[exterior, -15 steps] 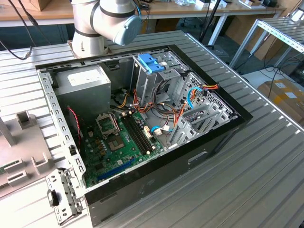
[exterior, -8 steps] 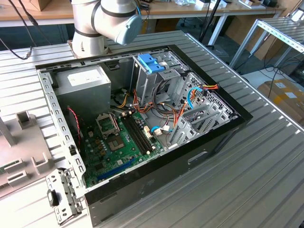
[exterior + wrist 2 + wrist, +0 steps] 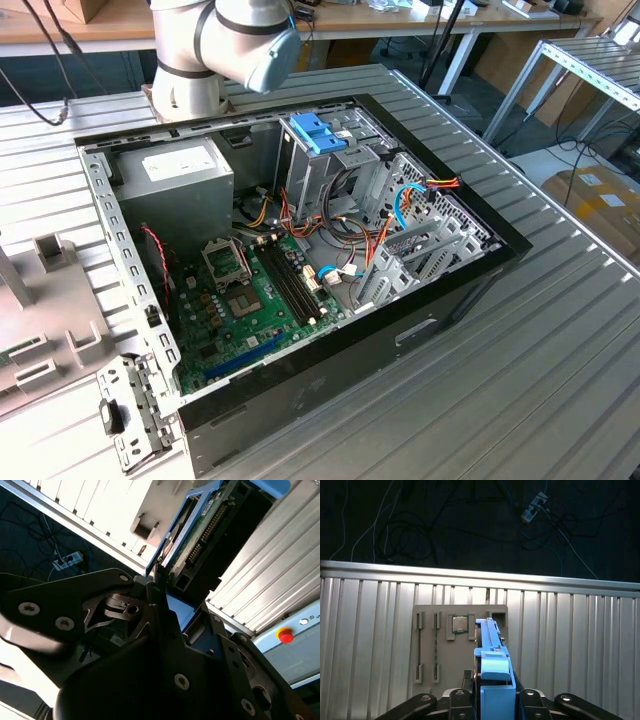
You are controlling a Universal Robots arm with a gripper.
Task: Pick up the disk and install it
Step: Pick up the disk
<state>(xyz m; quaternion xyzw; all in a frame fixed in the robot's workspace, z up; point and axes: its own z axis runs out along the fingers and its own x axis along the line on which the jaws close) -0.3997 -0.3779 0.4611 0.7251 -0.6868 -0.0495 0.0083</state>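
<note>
ROBOT ARM GRIPS DRIVE ON EDGE: the black gripper (image 3: 496,699) is clenched on the disk (image 3: 492,647), its jaws pressing the two flat faces so the drive stands edgewise between them; in the first wrist view the blue plastic side runs straight out from the jaws; in the second wrist view a green circuit board (image 3: 200,527) and a dark row of connector pins show on the drive, framed in blue. Beyond the jaws lies a flat grey fixture plate (image 3: 427,630) with narrow slots and a square metal chip (image 3: 459,624), set on the ribbed aluminium table (image 3: 365,640); the disk does not touch the plate. In the exterior view the open black computer case (image 3: 400,340) lies beside the arm (image 3: 230,40) — inside it a green motherboard (image 3: 250,300), a boxy grey power supply (image 3: 175,175) and a bare blue bracket (image 3: 318,130).
</note>
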